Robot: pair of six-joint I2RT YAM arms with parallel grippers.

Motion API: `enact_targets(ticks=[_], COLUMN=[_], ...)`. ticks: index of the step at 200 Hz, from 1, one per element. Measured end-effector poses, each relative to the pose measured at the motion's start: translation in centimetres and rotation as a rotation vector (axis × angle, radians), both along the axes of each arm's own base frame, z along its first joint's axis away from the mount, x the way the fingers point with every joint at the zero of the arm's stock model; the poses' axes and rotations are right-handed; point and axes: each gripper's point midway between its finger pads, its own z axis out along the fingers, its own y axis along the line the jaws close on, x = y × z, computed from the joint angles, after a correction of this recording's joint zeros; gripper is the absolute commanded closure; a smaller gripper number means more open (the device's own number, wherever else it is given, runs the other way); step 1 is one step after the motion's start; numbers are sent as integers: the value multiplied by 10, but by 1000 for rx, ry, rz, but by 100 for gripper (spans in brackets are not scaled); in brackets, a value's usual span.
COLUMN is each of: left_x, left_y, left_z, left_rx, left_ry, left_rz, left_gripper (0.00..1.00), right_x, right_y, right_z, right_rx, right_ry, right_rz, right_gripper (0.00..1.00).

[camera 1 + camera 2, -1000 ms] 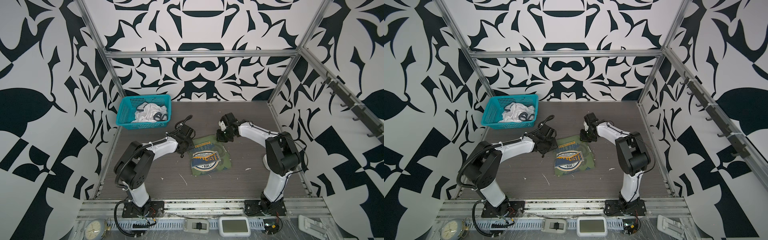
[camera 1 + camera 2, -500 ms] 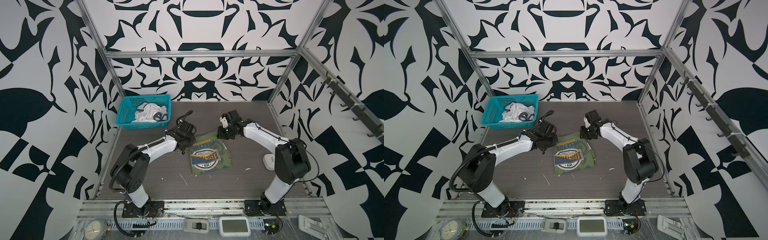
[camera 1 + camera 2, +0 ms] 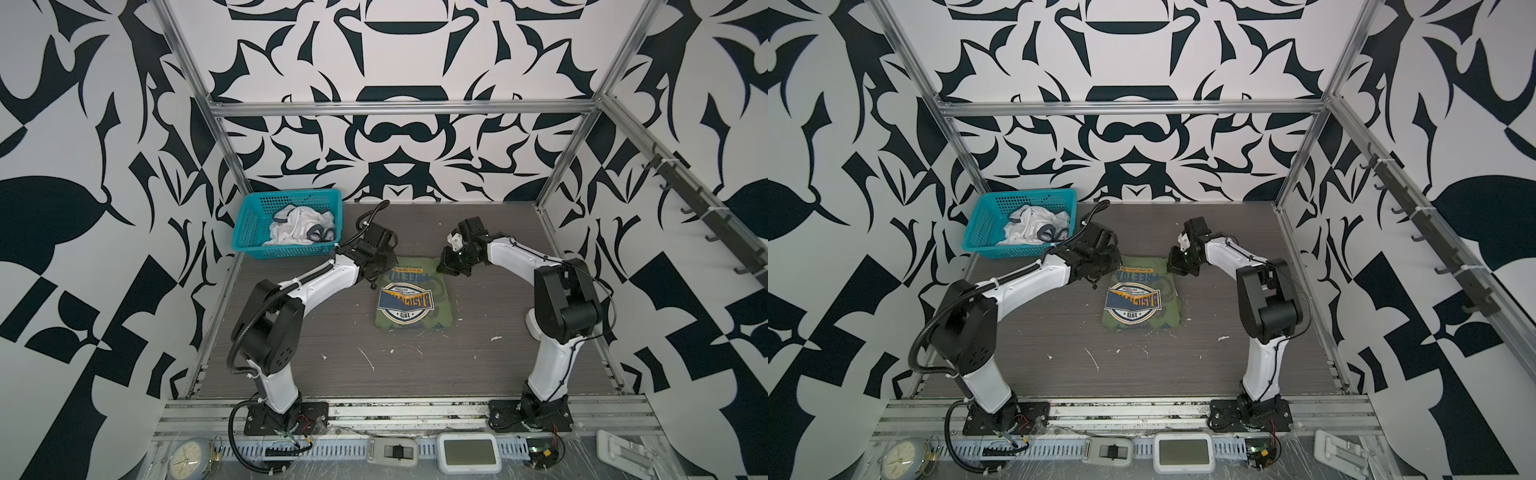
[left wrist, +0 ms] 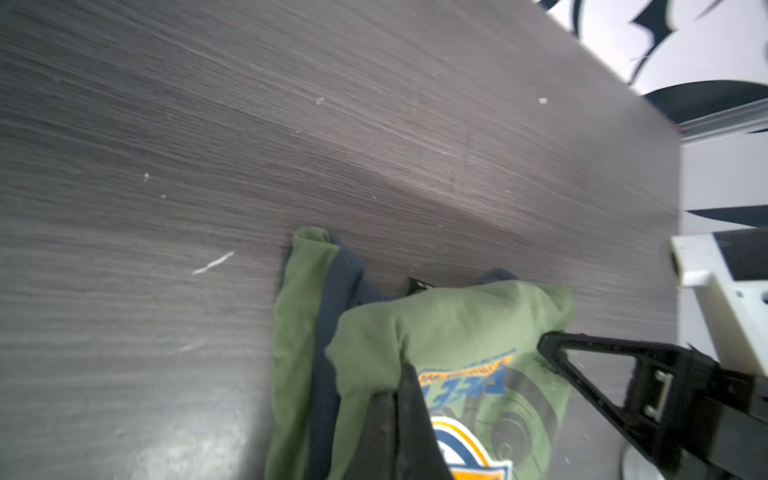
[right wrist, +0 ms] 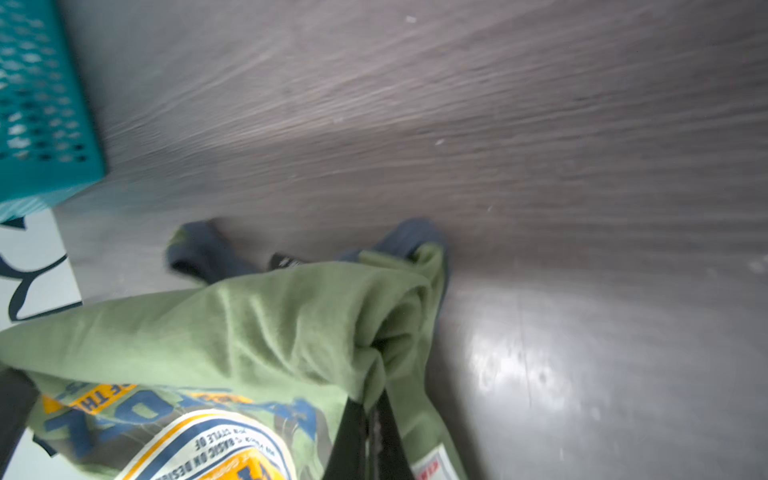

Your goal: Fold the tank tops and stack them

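The olive green tank top [image 3: 409,305] lies near the middle of the dark wood-grain counter [image 3: 478,365], a little toward the back edge. It is folded into a rough square with its navy and yellow badge print [image 3: 406,302] facing up. The badge carries the number 1973, which reads upside down in both top views.

The left gripper [image 3: 381,268] is at the tank top's back-left corner and the right gripper [image 3: 451,268] at its back-right corner, with the cloth's back edge stretched between the 2. Both are clenched on the green cloth. In the left wrist view the left gripper [image 4: 401,395] pinches a fold of the olive green tank top [image 4: 449,324]. In the right wrist view the right gripper [image 5: 368,411] grasps a bunched corner of it [image 5: 270,316].

The wrist views show the held back edge raised off the counter. The 2 shoulder straps [image 4: 340,274], with grey-blue trim, lie on the counter beyond it. The front part of the garment rests flat.

The white tank top [image 3: 297,226] lies crumpled inside the teal mesh basket [image 3: 286,250], which stands in the back-left corner of the counter. It is well apart from the olive one. The left gripper is near the basket's front-right corner. Small white flecks [image 3: 368,359] dot the counter toward its front edge.
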Motion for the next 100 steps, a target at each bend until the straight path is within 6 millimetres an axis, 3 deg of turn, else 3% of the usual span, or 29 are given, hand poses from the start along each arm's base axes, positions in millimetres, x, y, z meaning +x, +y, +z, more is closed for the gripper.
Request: enact_targets(ticks=[26, 48, 73, 100], left_x=[22, 36, 46, 53], left_y=[9, 20, 29, 36], left_z=[-32, -50, -58, -51], left_rx=[24, 31, 43, 51], left_ry=[59, 98, 118, 111], left_rz=[22, 45, 55, 60], left_gripper=[77, 65, 54, 44], right_x=[8, 14, 22, 27], right_y=[2, 3, 1, -7], right_z=[-18, -23, -20, -15], right_rx=[-2, -8, -29, -83], right_ry=[32, 34, 15, -8], right_rz=[-8, -11, -21, -25], right_gripper=[100, 100, 79, 60])
